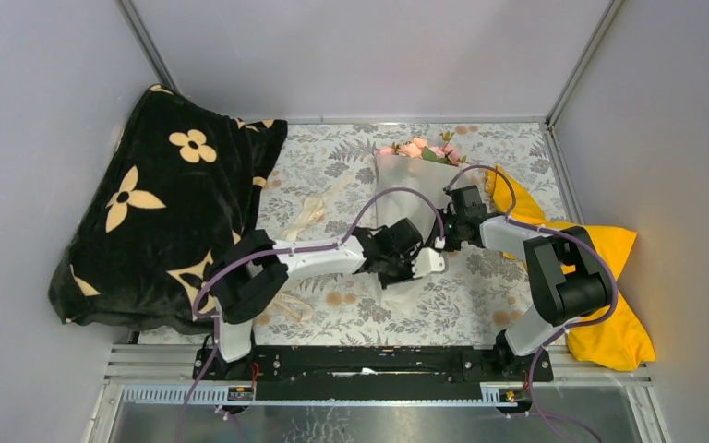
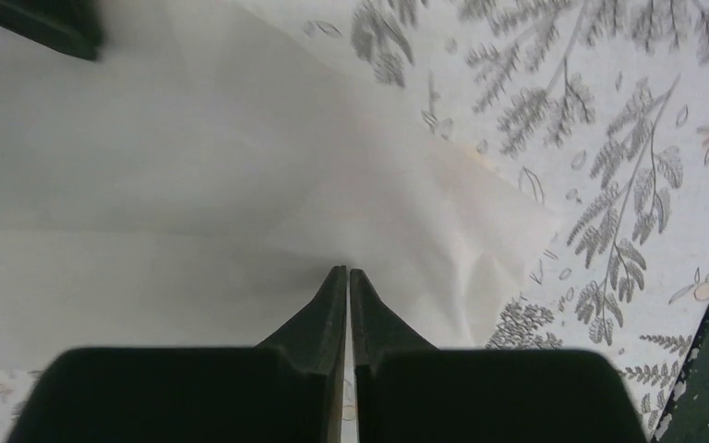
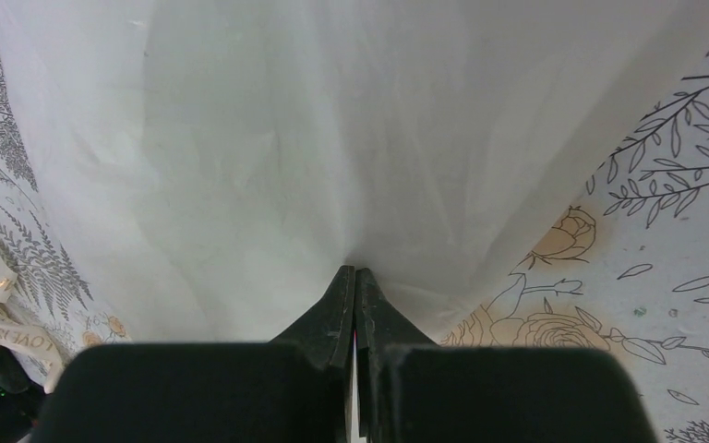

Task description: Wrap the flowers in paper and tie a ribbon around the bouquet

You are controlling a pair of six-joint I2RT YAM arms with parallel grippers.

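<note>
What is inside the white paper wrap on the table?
Pink roses with green leaves poke out of the far open end of the paper. Their stems are covered by the paper, so how far down they reach cannot be seen.

Thin, creased, translucent matt paper (image 3: pixel 332 138); plush black blanket (image 1: pixel 166 212); smooth printed tablecloth (image 2: pixel 609 138); matt dark plastic fingers (image 2: pixel 318 318).

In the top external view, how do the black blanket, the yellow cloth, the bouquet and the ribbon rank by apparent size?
Largest to smallest:
1. black blanket
2. yellow cloth
3. bouquet
4. ribbon
Bouquet and cloth are partly hidden.
</note>
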